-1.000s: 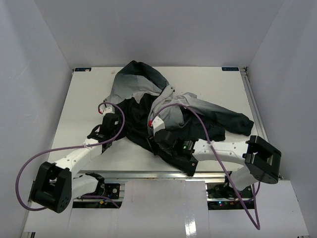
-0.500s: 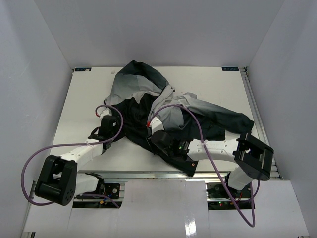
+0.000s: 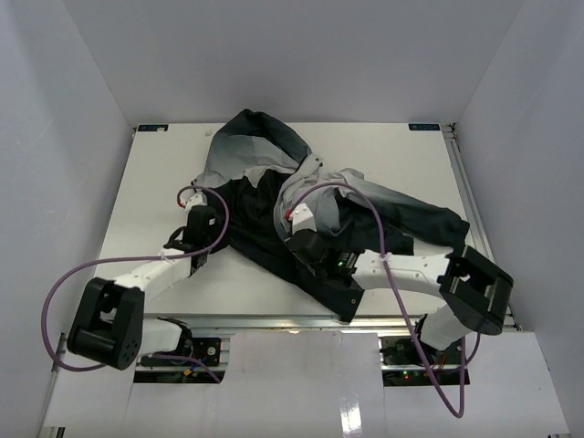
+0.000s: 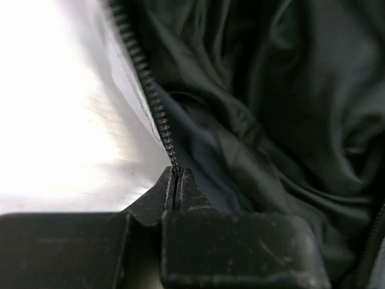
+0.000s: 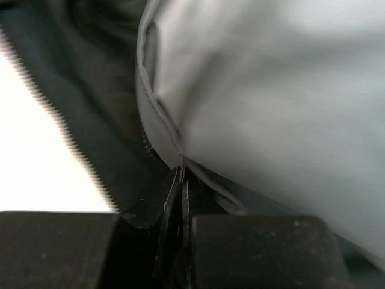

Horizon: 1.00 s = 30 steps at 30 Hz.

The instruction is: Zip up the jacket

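Left wrist: jacket (image 4: 271,120) seemingly between jaws

The table (image 3: 137,219) is white and flat, and it fills the middle of the top view. Behind the table stands a plain, pale grey back wall (image 3: 292,55). A left wall (image 3: 55,164) and a right wall (image 3: 538,164) of the same colour close the table's two sides. At the far left corner of the table sits a small blue label (image 3: 151,129). Along the table's near edge runs a metal rail (image 3: 265,321), and in front of it lie white panels (image 3: 301,383). The light is soft and even. In the left wrist view the table shines very bright.
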Available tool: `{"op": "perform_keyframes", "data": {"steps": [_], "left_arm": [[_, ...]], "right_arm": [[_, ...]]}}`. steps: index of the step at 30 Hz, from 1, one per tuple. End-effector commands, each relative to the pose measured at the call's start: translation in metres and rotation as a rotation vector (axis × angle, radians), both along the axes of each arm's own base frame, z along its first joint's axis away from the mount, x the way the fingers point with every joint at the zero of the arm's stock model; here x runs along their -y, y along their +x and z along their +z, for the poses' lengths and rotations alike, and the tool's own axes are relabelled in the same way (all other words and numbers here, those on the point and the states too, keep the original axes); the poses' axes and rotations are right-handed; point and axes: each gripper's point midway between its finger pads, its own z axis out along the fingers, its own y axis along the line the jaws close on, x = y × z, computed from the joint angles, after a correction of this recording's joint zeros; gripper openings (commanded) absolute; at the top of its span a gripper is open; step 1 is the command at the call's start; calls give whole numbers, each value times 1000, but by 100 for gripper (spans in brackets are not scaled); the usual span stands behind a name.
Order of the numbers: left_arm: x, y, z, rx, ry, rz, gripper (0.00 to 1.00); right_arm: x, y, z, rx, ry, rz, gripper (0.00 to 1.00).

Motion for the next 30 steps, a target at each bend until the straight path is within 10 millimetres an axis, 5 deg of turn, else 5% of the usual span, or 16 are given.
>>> {"op": "perform_keyframes", "data": {"steps": [1, 8, 17, 25, 30], "left_arm": [[-20, 8, 66, 164, 23, 88, 0], [-44, 0, 102, 198, 80, 194, 0], [-84, 13, 149, 216, 261, 348, 0], [-144, 16, 154, 87, 528, 388, 0], [-176, 21, 193, 131, 579, 425, 0]], "right_arm": [[48, 38, 57, 122, 100, -190, 8], [115, 45, 107, 215, 89, -361, 8], [213, 34, 107, 205, 88, -612, 8], [224, 51, 126, 194, 14, -629, 8], [249, 61, 148, 192, -45, -701, 8]]}}
